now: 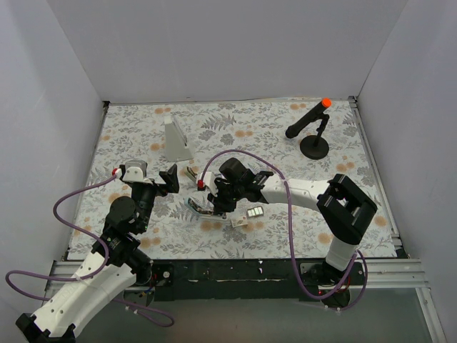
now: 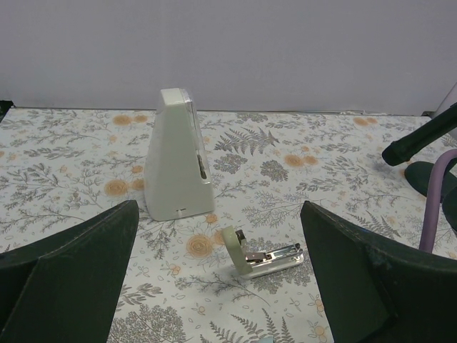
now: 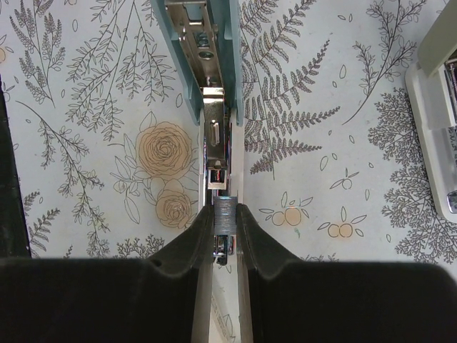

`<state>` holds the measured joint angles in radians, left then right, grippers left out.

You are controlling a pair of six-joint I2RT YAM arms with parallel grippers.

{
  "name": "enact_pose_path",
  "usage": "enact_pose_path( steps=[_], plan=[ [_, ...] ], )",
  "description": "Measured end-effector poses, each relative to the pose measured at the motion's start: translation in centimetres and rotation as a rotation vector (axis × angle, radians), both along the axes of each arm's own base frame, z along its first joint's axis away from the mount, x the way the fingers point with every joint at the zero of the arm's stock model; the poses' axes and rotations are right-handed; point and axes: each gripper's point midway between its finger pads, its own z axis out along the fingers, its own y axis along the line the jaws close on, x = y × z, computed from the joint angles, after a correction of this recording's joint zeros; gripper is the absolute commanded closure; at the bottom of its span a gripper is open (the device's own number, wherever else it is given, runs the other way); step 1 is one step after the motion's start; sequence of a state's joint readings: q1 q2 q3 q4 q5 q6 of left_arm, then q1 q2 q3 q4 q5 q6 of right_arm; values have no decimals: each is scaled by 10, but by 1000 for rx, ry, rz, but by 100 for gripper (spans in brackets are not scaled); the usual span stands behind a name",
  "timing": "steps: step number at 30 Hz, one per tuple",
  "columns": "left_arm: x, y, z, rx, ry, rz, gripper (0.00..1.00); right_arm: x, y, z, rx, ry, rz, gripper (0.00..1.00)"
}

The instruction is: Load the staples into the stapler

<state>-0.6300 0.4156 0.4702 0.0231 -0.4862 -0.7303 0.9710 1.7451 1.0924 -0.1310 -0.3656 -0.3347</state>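
The stapler [image 3: 214, 64] lies opened flat on the floral cloth, teal body with its metal channel facing up. My right gripper [image 3: 225, 209] hovers right over that channel, shut on a short grey strip of staples [image 3: 225, 218] pinched between the fingertips. From above, the right gripper [image 1: 214, 199] covers only the right end of the stapler [image 1: 198, 209]. Just to its right lie a small tray [image 1: 255, 212] with silvery-green strips and a tiny whitish packet [image 1: 239, 223]. My left gripper [image 1: 168, 179] is open and holds nothing, its fingers [image 2: 78, 264] wide apart.
A tall grey-white wedge [image 2: 178, 161] stands at the back left. A small pale-green stapler [image 2: 260, 257] lies open in front of the left gripper. A black stand with an orange tip [image 1: 314, 132] is at the back right. White walls enclose the table.
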Motion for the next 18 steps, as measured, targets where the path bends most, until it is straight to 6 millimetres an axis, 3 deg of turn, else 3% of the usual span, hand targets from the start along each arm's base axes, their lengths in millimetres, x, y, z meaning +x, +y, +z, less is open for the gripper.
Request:
enact_pose_path(
  steps=[18],
  plan=[
    [0,0,0,1,1,0,2,-2,-2,-1,-8,18,-12,99]
  ],
)
